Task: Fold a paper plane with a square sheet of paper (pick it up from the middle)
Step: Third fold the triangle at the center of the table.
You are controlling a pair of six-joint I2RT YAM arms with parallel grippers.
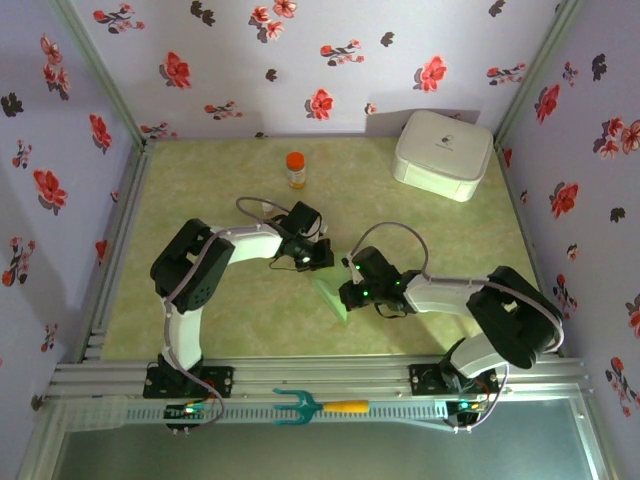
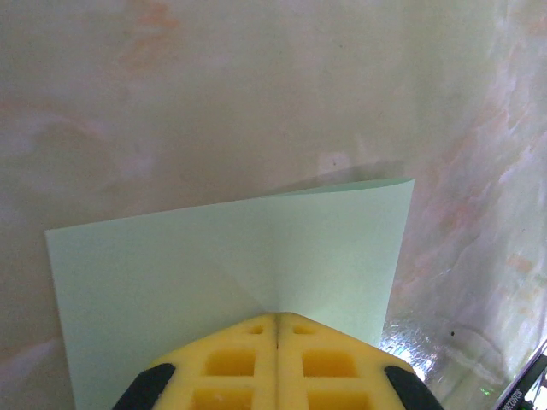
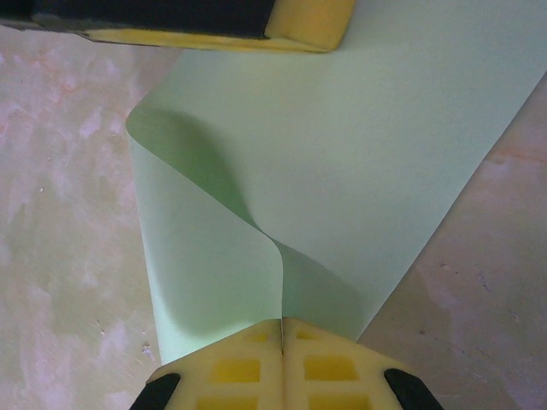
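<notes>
The square sheet of paper [image 1: 330, 297] is pale mint green and lies mid-table between my two grippers. My left gripper [image 1: 318, 258] is shut on its far edge. In the left wrist view the yellow pads [image 2: 277, 318] meet where a crease runs up the sheet [image 2: 214, 256]. My right gripper [image 1: 350, 293] is shut on the near edge. In the right wrist view the sheet [image 3: 385, 128] curls up into the closed jaws [image 3: 281, 323], and a left finger [image 3: 308, 21] sits at the top. A paper plane is out of view.
A white rounded box [image 1: 443, 153] stands at the back right and a small orange bottle [image 1: 295, 169] at the back centre. A teal fork-shaped tool with a yellow handle [image 1: 300, 407] lies on the front rail. Flowered walls close in three sides.
</notes>
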